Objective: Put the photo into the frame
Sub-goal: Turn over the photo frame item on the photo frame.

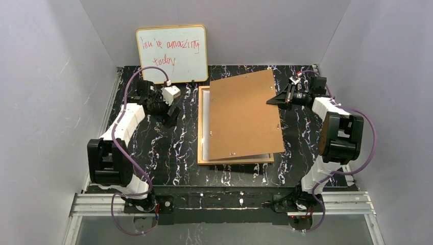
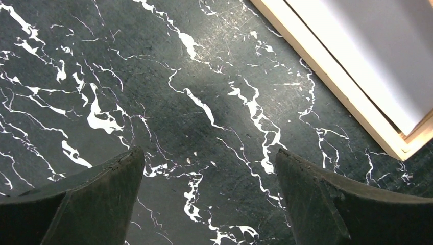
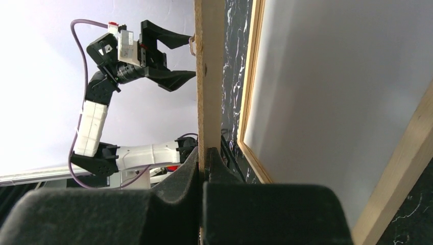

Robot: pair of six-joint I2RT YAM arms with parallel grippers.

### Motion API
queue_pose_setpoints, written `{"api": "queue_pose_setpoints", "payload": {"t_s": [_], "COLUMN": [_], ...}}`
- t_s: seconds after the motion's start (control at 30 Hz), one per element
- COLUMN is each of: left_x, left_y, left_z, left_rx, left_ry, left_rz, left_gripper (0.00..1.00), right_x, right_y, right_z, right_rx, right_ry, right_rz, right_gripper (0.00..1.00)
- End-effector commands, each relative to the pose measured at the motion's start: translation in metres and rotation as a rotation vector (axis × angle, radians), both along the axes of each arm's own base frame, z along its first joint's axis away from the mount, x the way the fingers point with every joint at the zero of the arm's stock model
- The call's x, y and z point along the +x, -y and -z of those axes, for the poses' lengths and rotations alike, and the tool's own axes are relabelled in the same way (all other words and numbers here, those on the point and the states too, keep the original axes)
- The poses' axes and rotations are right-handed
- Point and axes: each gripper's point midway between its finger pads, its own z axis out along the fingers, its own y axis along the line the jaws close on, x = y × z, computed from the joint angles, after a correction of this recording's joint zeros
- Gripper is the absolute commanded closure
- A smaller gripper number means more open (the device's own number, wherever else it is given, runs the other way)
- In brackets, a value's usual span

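The golden-wood frame (image 1: 200, 122) lies flat in the middle of the black, white-veined desk (image 1: 168, 153), its long sides running away from the arms. Its brown fibreboard back (image 1: 245, 115) sits above it, turned askew so that the near right corner overhangs the frame's right rail. The right hand (image 1: 273, 100) is clenched on the middle of that board's right edge; the wrist view shows its 2 fingers pressed against either face of the thin board. It also shows a strip of desk between the board and the frame's rail, so the board stands raised on that side. Whether the board's near left edge touches the frame cannot be told. Inside the frame a pale grey surface shows along the left and near sides (pane or paper, it cannot be told). The left hand (image 2: 209, 155) is released, its 2 fingers spread wide and pointing down over bare desk just left of the frame, holding nothing. A yellow-rimmed whiteboard (image 1: 172, 53) with red handwriting leans against the back wall.
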Motion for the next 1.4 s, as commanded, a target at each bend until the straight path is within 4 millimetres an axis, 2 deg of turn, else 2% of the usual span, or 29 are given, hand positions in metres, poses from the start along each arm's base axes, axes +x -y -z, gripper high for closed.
{"api": "queue_pose_setpoints", "payload": {"t_s": [0.0,0.33,0.77,1.0,1.37], "left_x": [0.007,0.017,0.038,0.04,0.046], "left_y": [0.002,0.022,0.035,0.048,0.058], "left_z": [0.014,0.049,0.087,0.095,0.105], "left_rx": [0.0,0.045,0.113,0.128,0.166], "left_ry": [-0.015,-0.075,-0.068,-0.067,-0.076], "left_rz": [-0.021,-0.026,-0.045,-0.037,-0.054], "left_gripper": [0.02,0.02,0.03,0.04,0.04], "right_x": [0.005,0.016,0.028,0.032,0.036], "right_y": [-0.003,-0.023,-0.025,-0.026,-0.026], "right_z": [-0.021,0.013,0.021,0.03,0.042], "right_rx": [0.051,0.068,0.107,0.107,0.108], "right_ry": [0.061,0.007,0.0,-0.011,-0.028], "right_rz": [-0.066,-0.122,-0.131,-0.125,-0.122], "right_gripper": [0.99,0.99,0.99,0.99,0.99]}}
